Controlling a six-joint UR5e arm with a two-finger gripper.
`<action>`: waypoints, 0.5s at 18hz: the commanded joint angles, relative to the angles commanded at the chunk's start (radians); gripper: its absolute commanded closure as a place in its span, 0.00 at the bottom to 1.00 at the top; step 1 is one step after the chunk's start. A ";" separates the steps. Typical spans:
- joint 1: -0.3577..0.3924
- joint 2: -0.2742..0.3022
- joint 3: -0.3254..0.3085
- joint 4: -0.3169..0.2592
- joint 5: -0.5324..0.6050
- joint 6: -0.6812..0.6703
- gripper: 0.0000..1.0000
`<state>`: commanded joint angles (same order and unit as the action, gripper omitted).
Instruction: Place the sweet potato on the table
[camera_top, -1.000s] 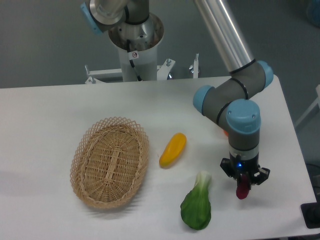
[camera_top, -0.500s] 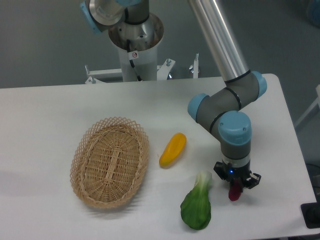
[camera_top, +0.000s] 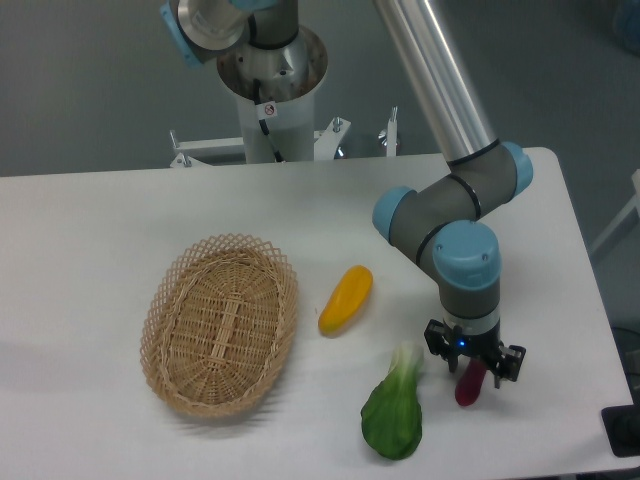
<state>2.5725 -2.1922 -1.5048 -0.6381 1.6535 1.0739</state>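
Note:
The sweet potato (camera_top: 470, 386) is a small dark magenta tuber between the fingers of my gripper (camera_top: 471, 374), which is open around it near the front right of the white table (camera_top: 90, 230). Its lower end is on the tabletop. Its upper end is hidden inside the gripper.
A green leafy vegetable (camera_top: 393, 412) lies just left of the gripper. A yellow-orange oblong vegetable (camera_top: 345, 299) lies at mid-table, with an empty wicker basket (camera_top: 221, 323) to its left. The table's right edge and front edge are close to the gripper.
The gripper has moved left and slightly down with the sweet potato in it, bringing it closer to the leafy vegetable and the tabletop, and has opened.

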 joint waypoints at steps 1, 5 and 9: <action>0.000 0.008 -0.009 0.000 0.020 -0.018 0.00; 0.000 0.046 -0.002 -0.002 0.106 -0.025 0.00; 0.017 0.143 0.005 -0.069 0.106 0.009 0.00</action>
<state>2.5893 -2.0497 -1.5002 -0.7067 1.7595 1.0828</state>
